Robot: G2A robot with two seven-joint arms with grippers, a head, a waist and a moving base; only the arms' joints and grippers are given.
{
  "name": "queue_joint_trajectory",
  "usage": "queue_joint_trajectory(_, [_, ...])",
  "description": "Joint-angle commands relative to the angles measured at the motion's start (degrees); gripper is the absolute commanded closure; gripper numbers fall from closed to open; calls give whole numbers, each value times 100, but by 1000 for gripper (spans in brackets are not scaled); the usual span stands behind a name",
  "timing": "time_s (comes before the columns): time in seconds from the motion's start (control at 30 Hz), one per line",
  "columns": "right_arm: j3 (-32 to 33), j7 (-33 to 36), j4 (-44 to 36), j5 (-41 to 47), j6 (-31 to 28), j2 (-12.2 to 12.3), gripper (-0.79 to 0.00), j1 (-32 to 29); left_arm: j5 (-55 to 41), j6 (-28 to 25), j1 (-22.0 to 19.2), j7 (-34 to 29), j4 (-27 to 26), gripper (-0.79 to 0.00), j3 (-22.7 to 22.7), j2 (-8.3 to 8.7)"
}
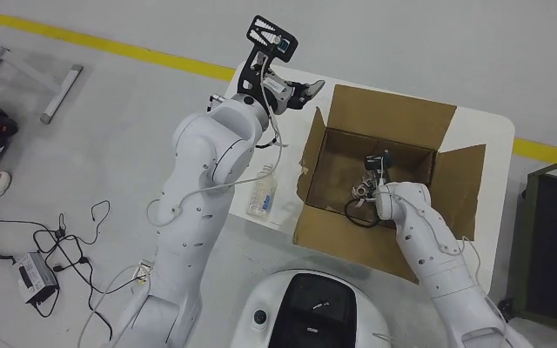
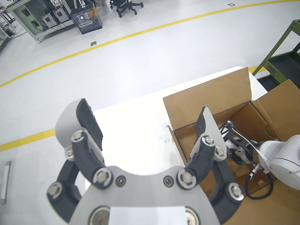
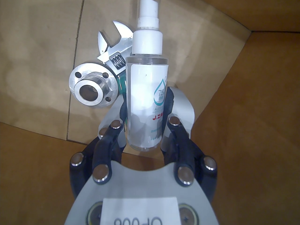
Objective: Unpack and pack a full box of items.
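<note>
Both claws show from above: the left claw hangs spread and empty over the white table in the upper middle of the frame, just beside the cardboard box, while the right claw is down inside the box at centre right. A clear bottle lies on the table left of the box, near the table's lower edge. From the left wrist, the left claw has its ribbed black pads wide apart with nothing between them, above the table; the box stands with its flaps folded open, and the right claw sits deep within it. From the right wrist, the right claw pinches a spray bottle by its lower body: clear plastic, a white label with a teal drop, a white pump under a clear cap. Just past it on the box floor lie a shiny adjustable wrench with a green handle and a round steel flange, the wrench resting over the flange's edge.
</note>
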Motion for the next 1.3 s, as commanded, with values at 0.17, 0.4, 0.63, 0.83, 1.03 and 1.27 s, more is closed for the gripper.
queue_joint_trajectory(0.17, [69,-104,-90,-5,79,-24,0,-13,0,0,0,0,0,-785,0,0])
queue_joint_trajectory(0.4, [368,-126,-891,-120,93,33,0,-267,0,0,0,0,0,-785,0,0])
queue_joint_trajectory(0.63, [775,-29,-1978,-218,40,113,0,-689,0,0,0,0,0,-785,0,0])
queue_joint_trajectory(0.83, [1226,46,-2740,23,33,161,0,-1012,0,0,0,0,0,-785,0,0])
queue_joint_trajectory(1.03, [1480,63,-3219,103,25,186,0,-1221,0,0,0,0,0,-785,0,0])
queue_joint_trajectory(1.27, [1853,-313,-3830,710,113,184,0,-1517,0,0,0,0,0,-785,0,0])
